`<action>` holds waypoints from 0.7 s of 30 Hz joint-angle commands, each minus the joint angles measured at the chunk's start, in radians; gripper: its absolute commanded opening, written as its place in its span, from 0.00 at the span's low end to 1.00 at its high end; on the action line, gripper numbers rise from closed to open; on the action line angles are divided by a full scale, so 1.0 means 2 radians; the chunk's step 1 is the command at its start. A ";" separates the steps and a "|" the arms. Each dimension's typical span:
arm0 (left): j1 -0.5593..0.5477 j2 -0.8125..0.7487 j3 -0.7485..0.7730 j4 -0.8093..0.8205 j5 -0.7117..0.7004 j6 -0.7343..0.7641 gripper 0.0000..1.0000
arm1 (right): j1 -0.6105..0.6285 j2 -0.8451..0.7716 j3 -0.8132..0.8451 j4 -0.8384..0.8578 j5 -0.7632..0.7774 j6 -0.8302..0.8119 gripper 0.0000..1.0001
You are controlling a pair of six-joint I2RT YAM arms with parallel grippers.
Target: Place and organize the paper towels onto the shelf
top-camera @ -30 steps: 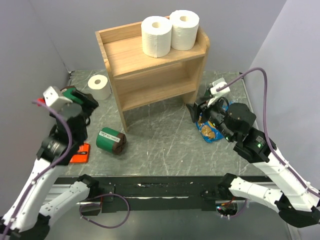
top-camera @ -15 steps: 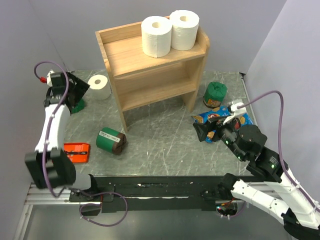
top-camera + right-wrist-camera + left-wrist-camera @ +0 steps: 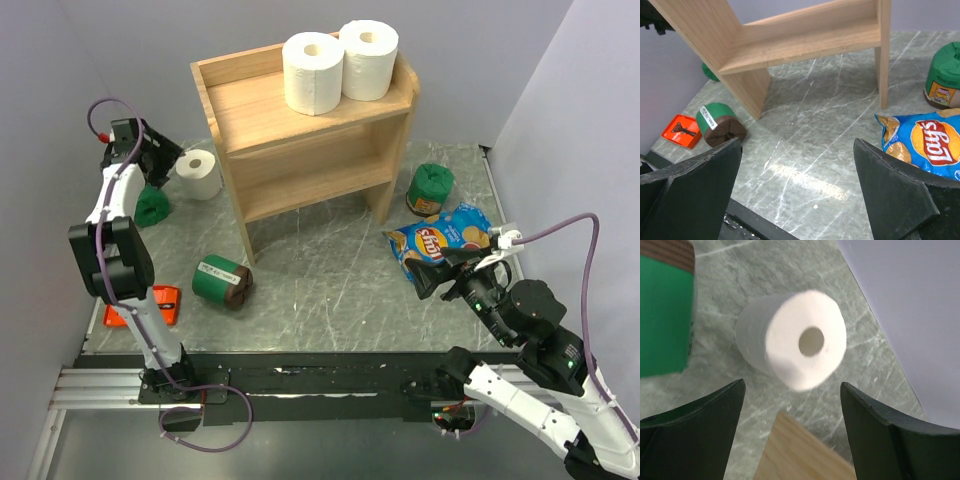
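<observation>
Left gripper [image 3: 792, 390], jaws wide and empty, faces the third white paper towel roll [image 3: 795, 340] on the grey surface [image 3: 320, 280], left of the light wooden shelf [image 3: 260, 110]. Two rolls [image 3: 313, 72] sit on its top. Likely next: straddle, close, lift.

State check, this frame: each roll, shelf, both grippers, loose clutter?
Left shelf roll: upright on top tier, touching its neighbour.
Right shelf roll: upright on top tier.
Third roll: on end on the table, left of the shelf, ungripped.
Shelf: upright, lower tier empty.
Left gripper: open, aimed at third roll, no contact.
Right gripper: open, empty.
Green package: on its side.
Chips bag: lying flat.
</observation>
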 commanded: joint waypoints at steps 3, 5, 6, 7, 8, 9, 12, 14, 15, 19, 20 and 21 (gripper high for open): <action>-0.001 0.046 0.050 -0.007 -0.007 -0.018 0.83 | 0.001 0.001 -0.002 0.006 0.012 -0.006 1.00; -0.002 0.055 0.047 0.007 -0.001 -0.018 0.83 | 0.002 0.005 -0.002 0.006 0.013 -0.008 1.00; -0.002 0.058 0.047 0.012 0.001 -0.018 0.83 | 0.000 0.007 0.000 0.004 0.014 -0.010 1.00; -0.004 0.064 0.050 0.013 0.002 -0.015 0.83 | 0.002 0.008 0.000 0.004 0.014 -0.010 1.00; -0.006 0.070 0.054 0.012 0.002 -0.012 0.83 | 0.001 0.008 0.001 0.004 0.015 -0.011 1.00; -0.007 0.075 0.060 0.009 0.000 -0.008 0.83 | 0.001 0.008 0.001 0.006 0.014 -0.013 1.00; -0.014 0.095 0.093 -0.010 -0.007 0.002 0.83 | 0.002 0.009 0.000 0.009 0.012 -0.014 1.00; -0.017 0.105 0.098 -0.011 -0.008 0.003 0.83 | 0.001 0.009 -0.002 0.012 0.013 -0.014 1.00; -0.017 0.106 0.100 -0.010 -0.012 0.002 0.83 | 0.002 0.010 -0.005 0.013 0.012 -0.016 1.00; -0.017 0.119 0.110 -0.013 -0.020 0.001 0.82 | 0.001 0.016 -0.006 0.013 0.012 -0.018 1.00; -0.017 0.122 0.113 -0.014 -0.021 0.002 0.82 | 0.001 0.018 -0.004 0.009 0.013 -0.017 1.00; -0.017 0.124 0.116 -0.014 -0.020 0.002 0.81 | 0.001 0.019 -0.002 0.009 0.014 -0.017 0.99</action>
